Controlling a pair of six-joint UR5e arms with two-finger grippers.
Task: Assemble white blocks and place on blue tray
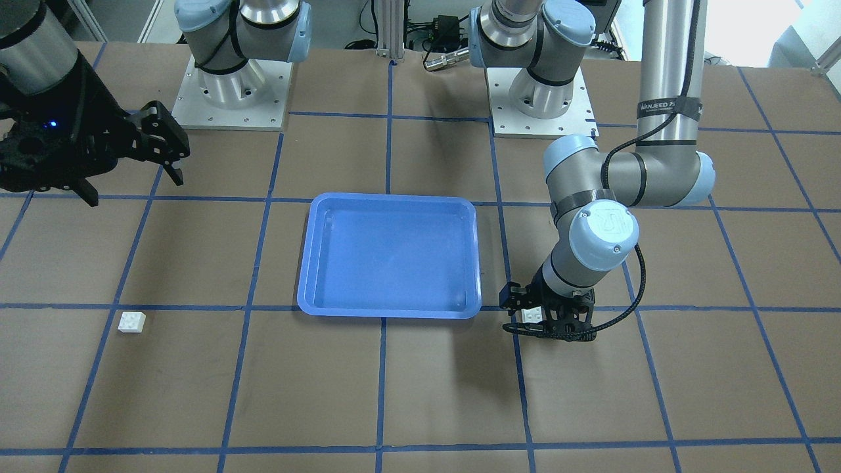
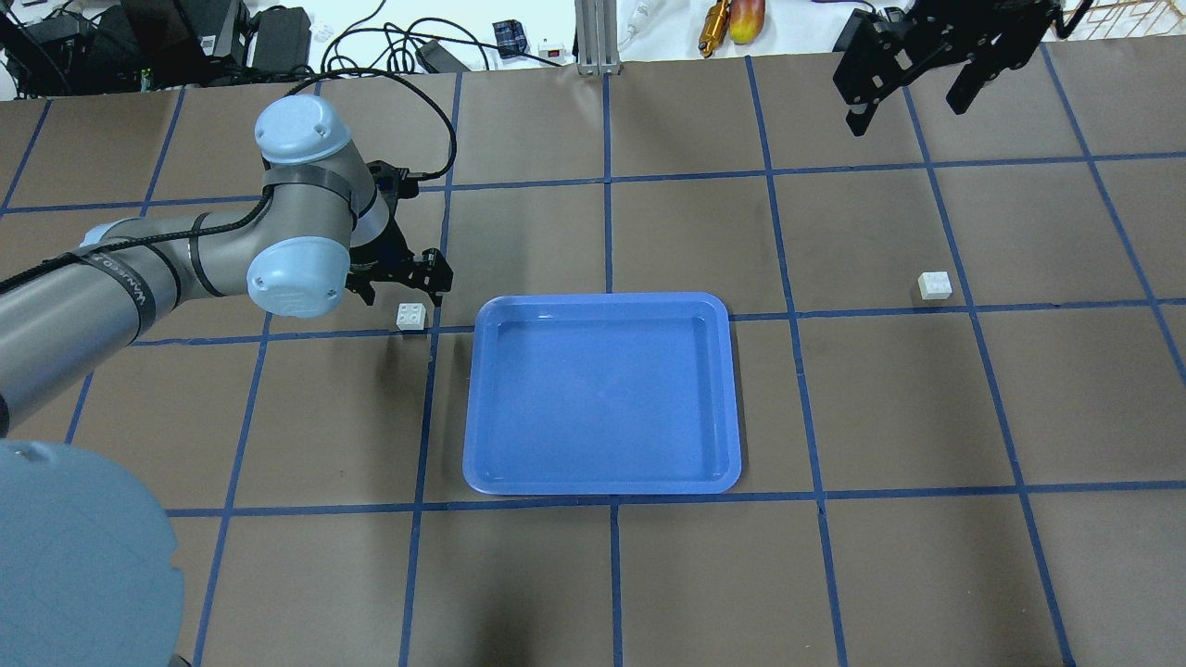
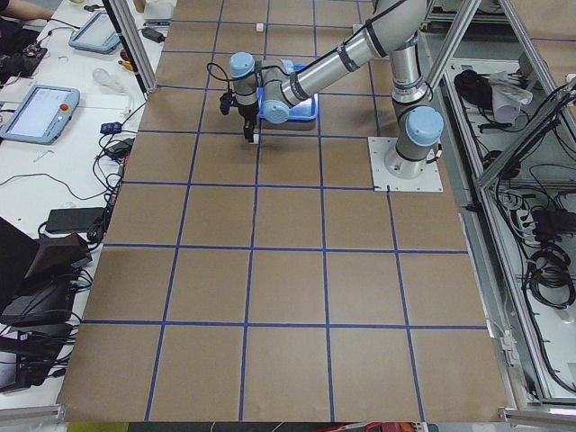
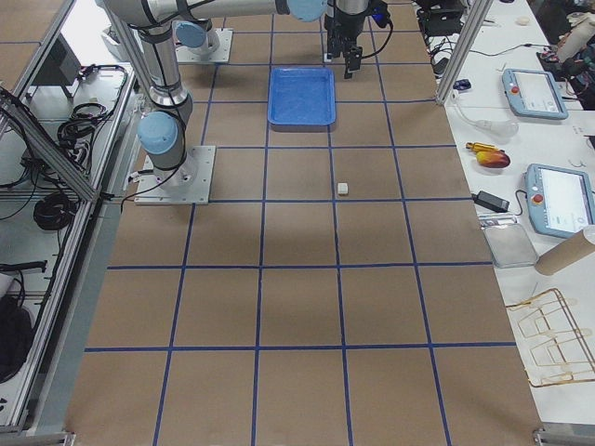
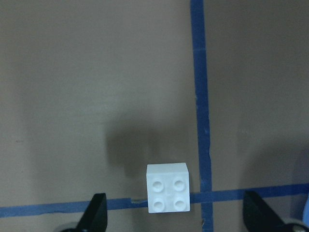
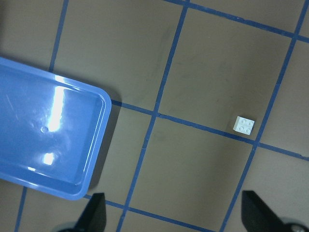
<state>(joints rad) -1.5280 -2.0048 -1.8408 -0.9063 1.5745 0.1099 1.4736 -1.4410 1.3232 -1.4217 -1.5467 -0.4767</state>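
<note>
A white four-stud block point(image 2: 411, 316) lies on the brown table just left of the blue tray point(image 2: 602, 463). My left gripper point(image 2: 403, 296) is open and low over it; in the left wrist view the block point(image 5: 168, 194) sits between the two fingertips point(image 5: 95, 215). A second white block point(image 2: 935, 285) lies alone to the right of the tray, also in the right wrist view point(image 6: 245, 125). My right gripper point(image 2: 913, 88) is open and empty, held high at the far right. The tray point(image 1: 391, 256) is empty.
Blue tape lines grid the table. The two arm bases point(image 1: 231, 98) stand on the robot's side. Cables and tools point(image 2: 732, 23) lie beyond the far edge. Open table lies around the tray point(image 6: 43, 140) and the second block point(image 1: 131, 322).
</note>
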